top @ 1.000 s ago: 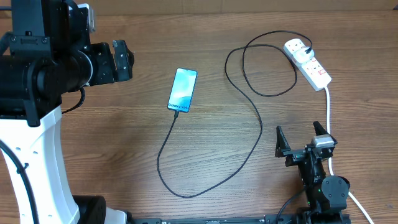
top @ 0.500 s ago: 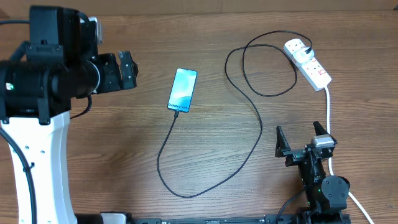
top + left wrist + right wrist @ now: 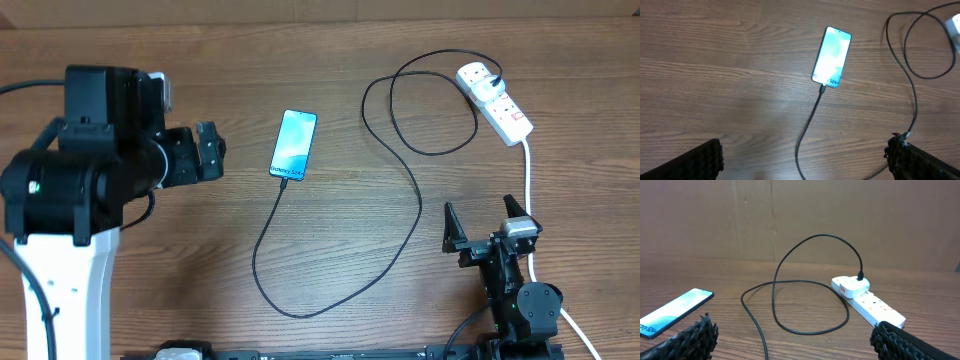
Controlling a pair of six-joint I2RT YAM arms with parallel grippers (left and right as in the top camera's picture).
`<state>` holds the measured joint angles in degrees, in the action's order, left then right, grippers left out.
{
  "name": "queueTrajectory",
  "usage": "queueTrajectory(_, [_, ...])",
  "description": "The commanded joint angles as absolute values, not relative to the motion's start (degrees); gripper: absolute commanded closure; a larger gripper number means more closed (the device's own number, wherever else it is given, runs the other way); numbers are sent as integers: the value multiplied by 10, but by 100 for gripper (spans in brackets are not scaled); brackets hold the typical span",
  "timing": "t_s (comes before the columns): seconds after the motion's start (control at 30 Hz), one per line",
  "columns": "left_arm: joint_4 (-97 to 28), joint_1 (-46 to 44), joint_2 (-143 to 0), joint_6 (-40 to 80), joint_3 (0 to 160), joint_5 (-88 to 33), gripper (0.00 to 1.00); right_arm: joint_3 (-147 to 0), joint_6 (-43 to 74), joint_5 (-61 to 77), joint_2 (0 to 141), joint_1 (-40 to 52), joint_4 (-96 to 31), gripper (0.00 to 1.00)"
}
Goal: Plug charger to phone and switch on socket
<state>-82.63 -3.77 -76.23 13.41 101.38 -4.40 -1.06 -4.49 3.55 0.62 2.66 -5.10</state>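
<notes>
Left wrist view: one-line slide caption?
Lit phone on wooden table, charger plugged into its lower end, left gripper open, touching neither.

Charger [image 3: 420, 205] between lit phone [image 3: 294, 144] and socket [image 3: 497, 103]

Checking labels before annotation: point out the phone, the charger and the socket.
phone [image 3: 294, 145], overhead view, middle of the lit screen.
charger [image 3: 823, 90], left wrist view, connector at the phone's lower edge.
socket [image 3: 498, 104], overhead view, white strip body.
</notes>
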Motion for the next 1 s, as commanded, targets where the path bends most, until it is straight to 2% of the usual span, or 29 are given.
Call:
queueTrajectory(0.0, [-824, -41, -731, 140, 1007, -40, 1, -5, -44, 29, 2, 29, -47, 0])
queueTrajectory(0.27, [-797, -41, -674, 122, 933, -39, 0, -5, -44, 29, 2, 29, -47, 0])
queueTrajectory(0.63, [-596, -41, -542, 115, 682, -65, 0, -5, -44, 29, 2, 29, -47, 0])
queueTrajectory(0.97, [-515, -41, -409, 117, 528, -75, 1, -5, -44, 29, 2, 29, -47, 0])
